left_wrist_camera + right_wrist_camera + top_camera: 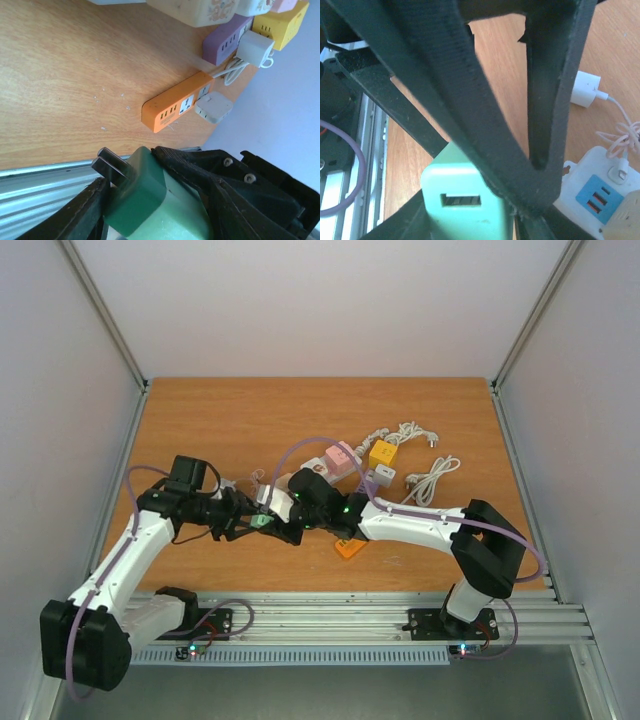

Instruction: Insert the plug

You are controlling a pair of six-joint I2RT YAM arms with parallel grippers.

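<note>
Between the left end effector (135,175) fingers: green plug (150,205), clamped by its two flat sides, held up off the table (65,75)

Two dark prongs (110,162) stick out past the fingertips, side by side. In the left wrist view they point up and to the left, toward the bare wood and the metal rail (45,190) at the table's near edge. The plug's long axis runs the same way, from body to prongs, tilted rather than straight down at the table.

In the right wrist view the opposite end of the plug faces the camera, with a USB port (461,200) on that face.

Right end effector (540,170): pressed in close over the plug from the other side, the left end effector's dark fingers filling its view and narrowing to a V just above the plug. Cannot tell whether it is closed on the plug or only beside it.

Orange power strip (175,106) lies flat on the table, sockets up, apart from the plug and out beyond the prongs. A pale adapter (214,106) sits just beside it.

Farther out is a cluster: purple strip (226,42), white adapter (255,47), yellow cube (280,22). The right wrist view shows a white strip with a blue panel (600,192) and a white charger (585,90) with its cable
</note>
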